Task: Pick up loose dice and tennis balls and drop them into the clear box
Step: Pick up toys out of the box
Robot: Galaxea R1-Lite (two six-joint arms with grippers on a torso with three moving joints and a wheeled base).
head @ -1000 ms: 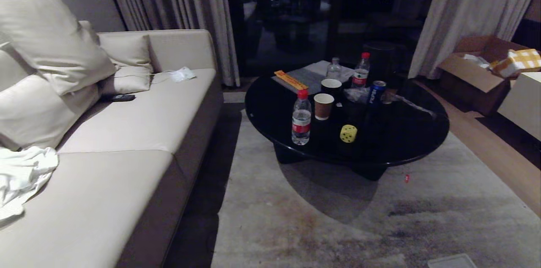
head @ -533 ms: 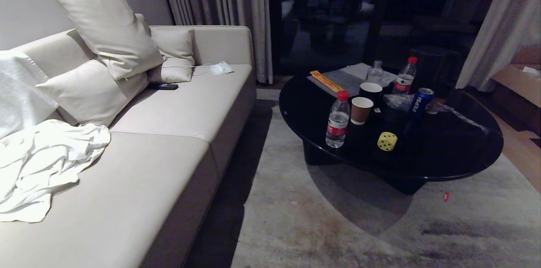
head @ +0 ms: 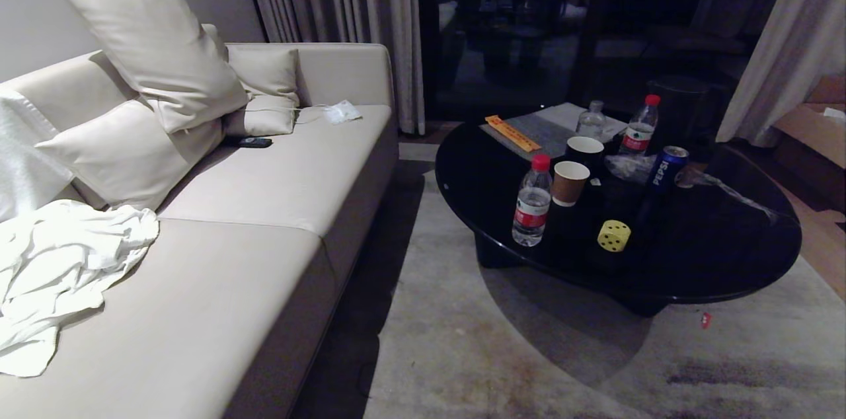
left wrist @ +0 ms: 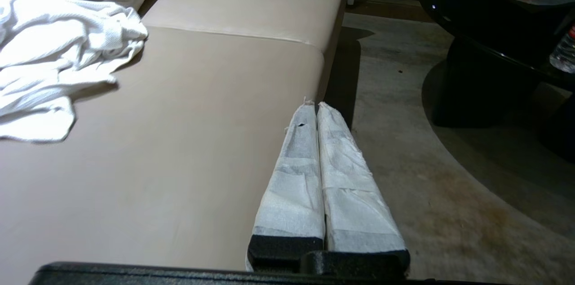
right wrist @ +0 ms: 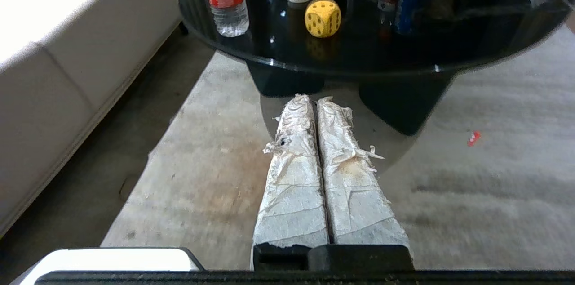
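A pale yellow die (head: 614,235) sits alone on the round black worktop (head: 727,273) at centre right of the head view, just in front of a red-capped water bottle (head: 531,200), a brown paper cup (head: 570,183) and a blue soda can (head: 663,171); it stands near the worktop's front edge, probably the easiest piece to reach from the rug (head: 529,366). No tennis balls and no clear box show in any current view, so the drop-off place cannot be told from here. Neither arm shows in the head view. The left tool (left wrist: 317,109) hangs low by the front edge of the beige sofa (head: 264,207), its taped fingers pressed together and empty; the right tool (right wrist: 316,100) is likewise closed tight on nothing, pointing over the rug toward the worktop's base with the die ahead of it in its own view. Both look parked for travel, which suits a robot that is driving rather than grasping. Against the earlier head pictures the whole scene has slid: the sofa now fills more of the left, the white cloth (head: 59,267) is still cut off by the left edge, and the worktop sits further right and lower. That is the camera turning with the base; the things on the worktop have kept their arrangement
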